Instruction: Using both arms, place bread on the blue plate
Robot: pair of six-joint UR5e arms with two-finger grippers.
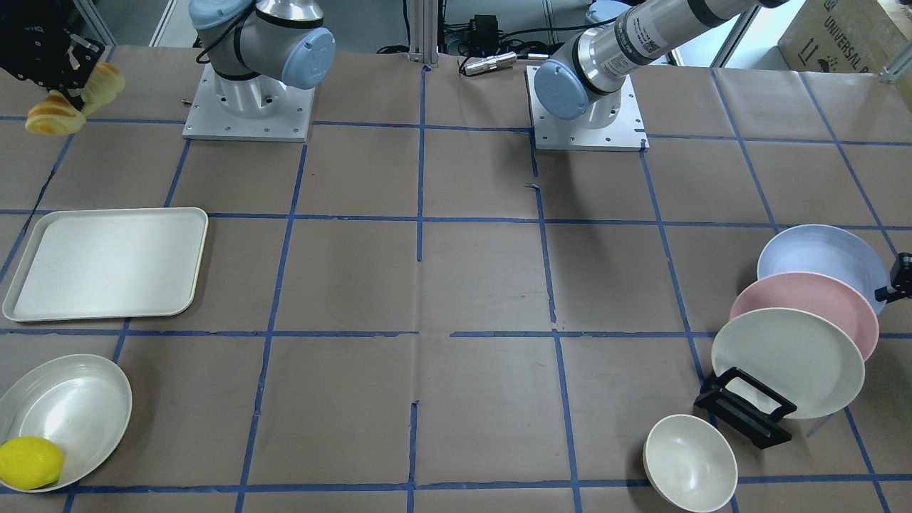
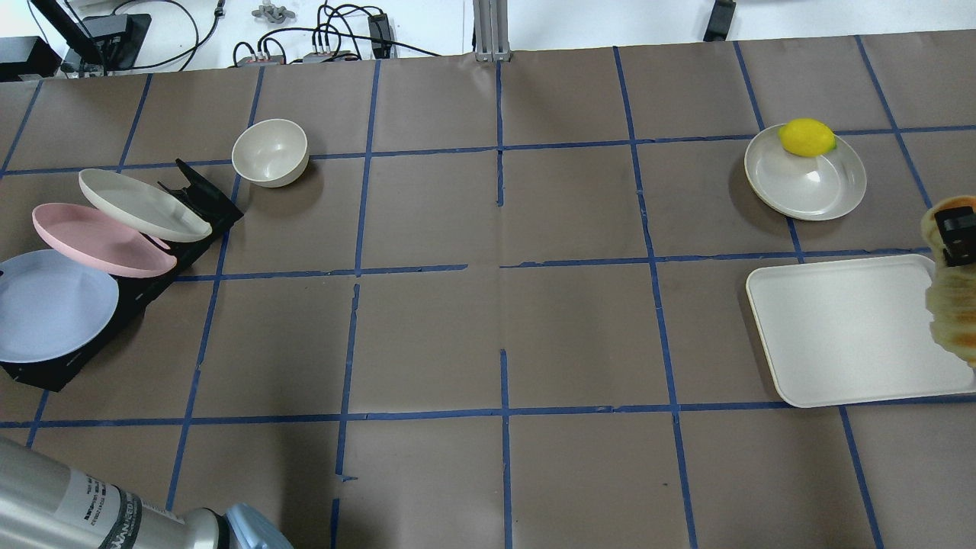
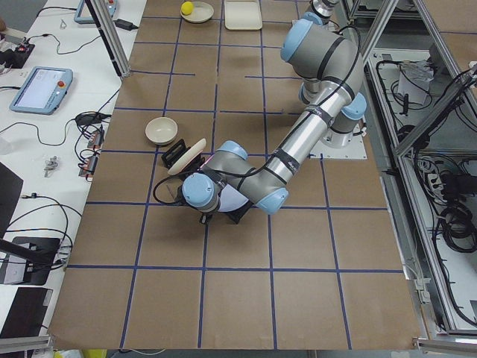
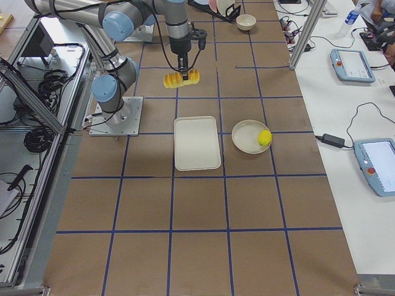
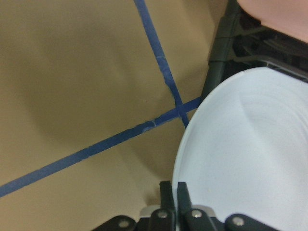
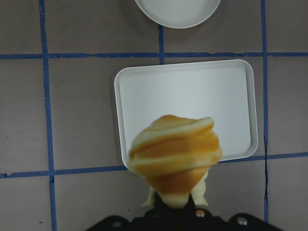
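Closest to the robot, on its left side, the left gripper (image 5: pixel 174 195) has its two fingers drawn nearly together on the rim of the blue plate (image 2: pixel 49 305), apparently pinching it. The plate leans in the nearest slot of the black rack (image 2: pixel 191 191), so it has not yet been lifted out. Across the table on the robot's right, the right gripper (image 1: pixel 71 91) is clamped across the middle of the bread (image 6: pixel 173 154) and holds it in the air, with the white tray (image 2: pixel 839 335) below it. Farther out, the pink plate (image 2: pixel 99 240) and the cream plate (image 2: pixel 141 204) lean in the same rack, and the lemon (image 2: pixel 807 137) sits in a dish.

By this showing the task is roughly halfway. Both things are gripped but well apart. What is left is to free the plate, bring the two together, and set the bread on it.
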